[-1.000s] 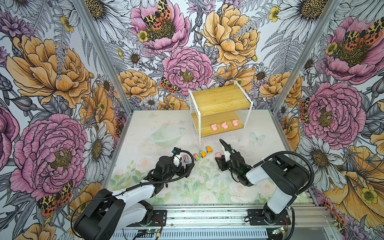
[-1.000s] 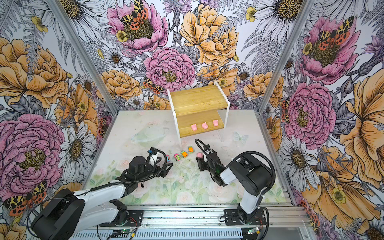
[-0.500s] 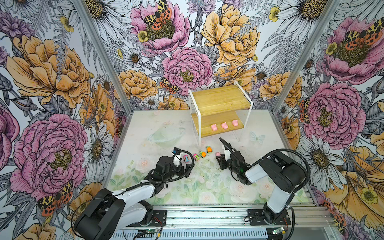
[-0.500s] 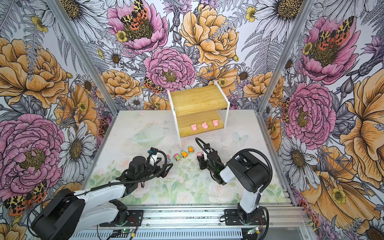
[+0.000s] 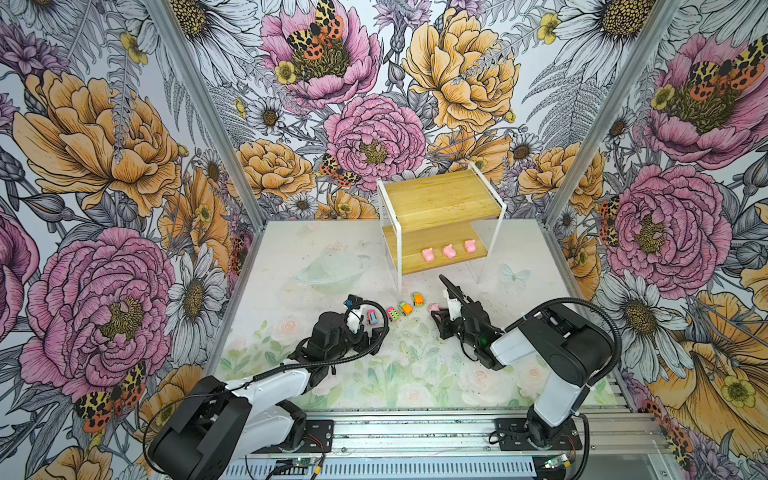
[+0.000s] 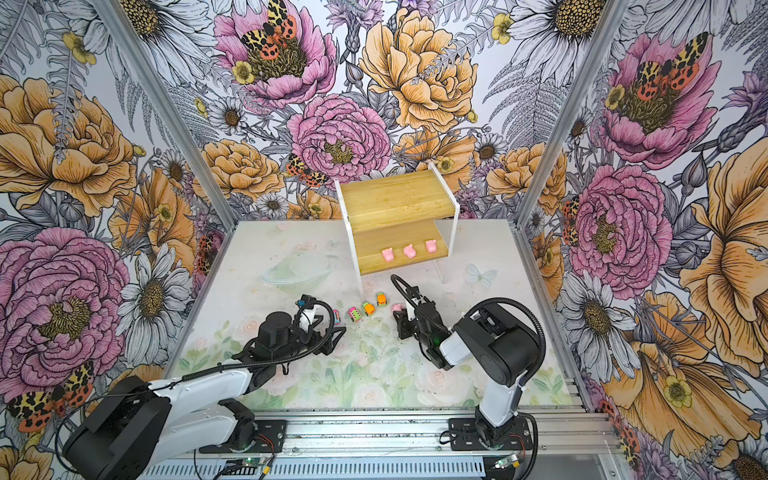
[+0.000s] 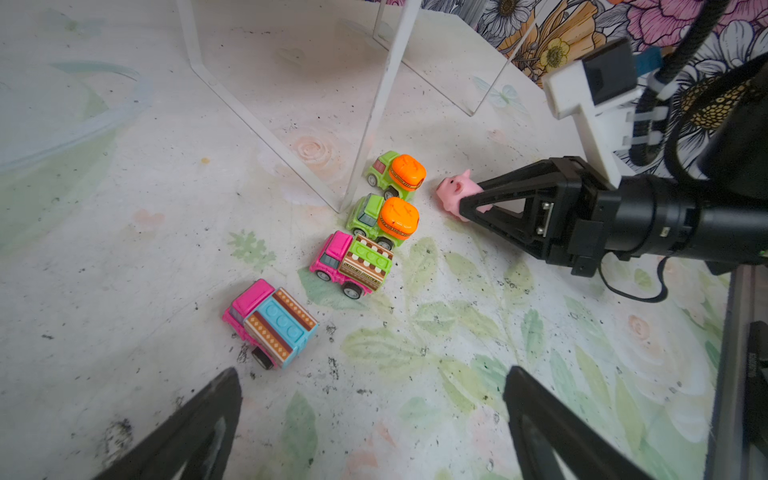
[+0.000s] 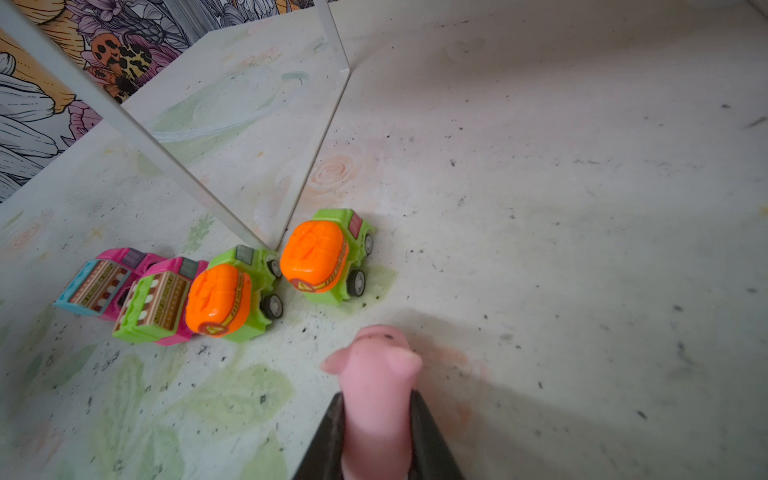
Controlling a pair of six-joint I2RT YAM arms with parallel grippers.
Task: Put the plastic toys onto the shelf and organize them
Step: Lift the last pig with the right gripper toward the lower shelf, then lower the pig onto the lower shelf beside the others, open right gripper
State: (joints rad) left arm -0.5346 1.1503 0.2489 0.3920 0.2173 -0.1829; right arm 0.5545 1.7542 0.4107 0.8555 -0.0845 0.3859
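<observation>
A robotics lab test booth: flower-printed walls (image 5: 104,145) box in a table (image 5: 415,374); the left arm (image 5: 274,384) and right arm (image 5: 557,357) bolt onto an aluminium rail (image 5: 415,432).

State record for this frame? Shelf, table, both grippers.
shelf lower board: three pigs in a row
table: two orange cars, two pink cars, lined up by a shelf leg
right gripper: shut on fourth pig
left gripper: open, empty, near the pink cars
not yet shelved: five toys
</observation>
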